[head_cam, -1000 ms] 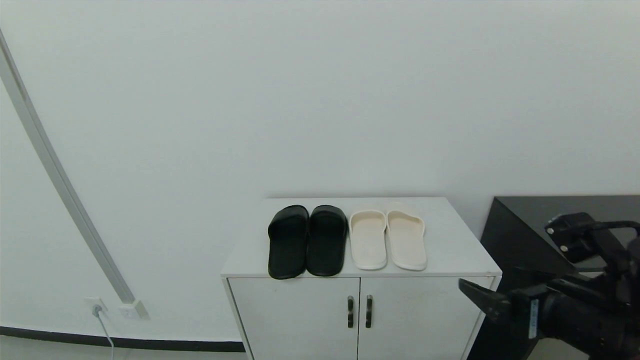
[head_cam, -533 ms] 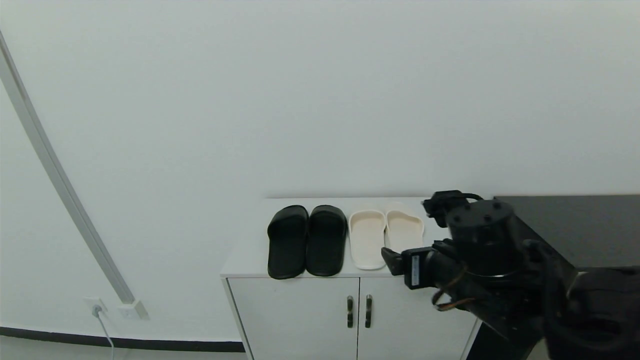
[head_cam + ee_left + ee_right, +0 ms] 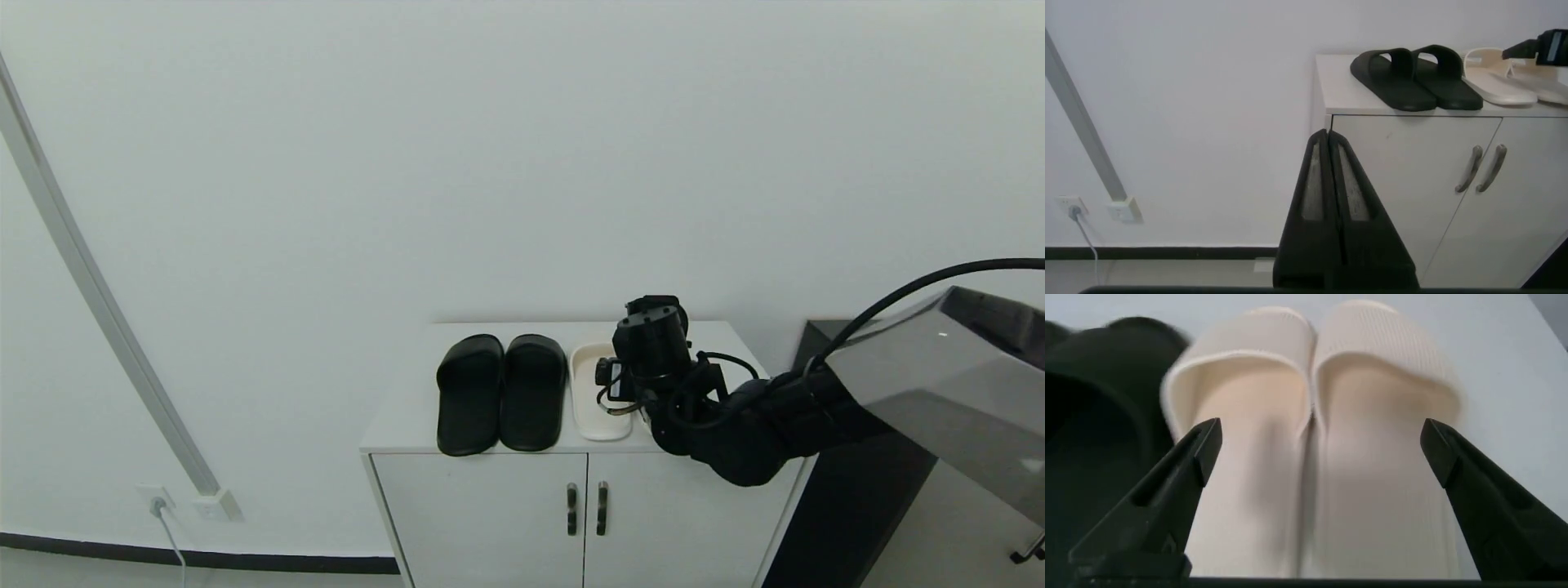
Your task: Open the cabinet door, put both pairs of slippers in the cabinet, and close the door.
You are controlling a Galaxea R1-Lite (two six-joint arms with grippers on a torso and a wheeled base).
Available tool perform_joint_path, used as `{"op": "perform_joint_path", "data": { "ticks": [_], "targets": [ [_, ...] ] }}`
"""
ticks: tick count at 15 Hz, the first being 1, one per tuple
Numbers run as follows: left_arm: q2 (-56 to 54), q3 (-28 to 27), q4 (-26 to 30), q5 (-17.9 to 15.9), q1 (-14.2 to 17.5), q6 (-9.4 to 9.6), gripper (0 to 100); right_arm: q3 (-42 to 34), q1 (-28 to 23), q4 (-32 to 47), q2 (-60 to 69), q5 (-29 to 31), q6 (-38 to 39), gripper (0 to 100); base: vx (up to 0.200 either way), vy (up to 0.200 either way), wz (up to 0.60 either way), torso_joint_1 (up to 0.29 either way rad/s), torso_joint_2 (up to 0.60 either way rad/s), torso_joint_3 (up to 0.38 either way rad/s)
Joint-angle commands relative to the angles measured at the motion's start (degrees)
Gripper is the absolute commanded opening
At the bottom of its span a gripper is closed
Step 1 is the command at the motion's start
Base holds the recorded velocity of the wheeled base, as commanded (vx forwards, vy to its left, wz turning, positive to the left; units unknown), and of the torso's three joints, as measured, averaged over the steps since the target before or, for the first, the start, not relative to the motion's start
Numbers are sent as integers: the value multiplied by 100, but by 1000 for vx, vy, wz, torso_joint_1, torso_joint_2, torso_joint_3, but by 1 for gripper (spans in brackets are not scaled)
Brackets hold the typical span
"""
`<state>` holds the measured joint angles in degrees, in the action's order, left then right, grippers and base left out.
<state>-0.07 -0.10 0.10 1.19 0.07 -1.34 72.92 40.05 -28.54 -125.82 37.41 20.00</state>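
Observation:
A white cabinet [image 3: 490,523] stands against the wall with both doors closed, their two dark handles [image 3: 587,508] side by side at the middle. On its top lie a black pair of slippers [image 3: 500,394] and, to their right, a cream pair [image 3: 589,396]. My right arm covers the right cream slipper in the head view. My right gripper [image 3: 1321,429] hangs open just over the cream pair [image 3: 1315,457], one finger on each outer side, touching nothing. My left gripper [image 3: 1328,135] is shut and empty, low and left of the cabinet front [image 3: 1413,188].
A black piece of furniture [image 3: 849,506] stands right beside the cabinet. A wall socket with a cable [image 3: 155,500] and a slanted grey rail [image 3: 90,286] are on the wall to the left. Bare wall and floor lie left of the cabinet.
My right arm has swung down and leftward from the right onto the cabinet top, now over the cream slippers. The slippers and doors have not moved.

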Motion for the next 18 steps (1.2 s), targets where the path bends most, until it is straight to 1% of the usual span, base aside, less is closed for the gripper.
{"op": "perform_joint_path", "data": {
  "ticks": [1,5,9,12,15,16,18],
  "targets": [
    [7,1,-1,4,1,-7,0,310,-137,-3,-452,3,-5,100,0,0,0,0,0,0],
    [7,1,-1,4,1,-7,0,855,-243,112,-839,-50,-49,100,0,0,0,0,0,0],
    [7,1,-1,12,1,-7,0,1532,-445,103,-1234,-50,-366,100,0,0,0,0,0,0],
    [7,1,-1,12,1,-7,0,1664,-489,129,-1314,-50,-594,100,0,0,0,0,0,0],
    [7,1,-1,4,1,-7,0,1725,-489,147,-1358,-85,-612,100,0,0,0,0,0,0],
    [7,1,-1,12,1,-7,0,1716,-489,147,-1358,-111,-621,0,0,0,0,0,0,0],
    [7,1,-1,12,1,-7,0,1699,-489,147,-1358,-111,-612,0,0,0,0,0,0,0]
  ]
}}
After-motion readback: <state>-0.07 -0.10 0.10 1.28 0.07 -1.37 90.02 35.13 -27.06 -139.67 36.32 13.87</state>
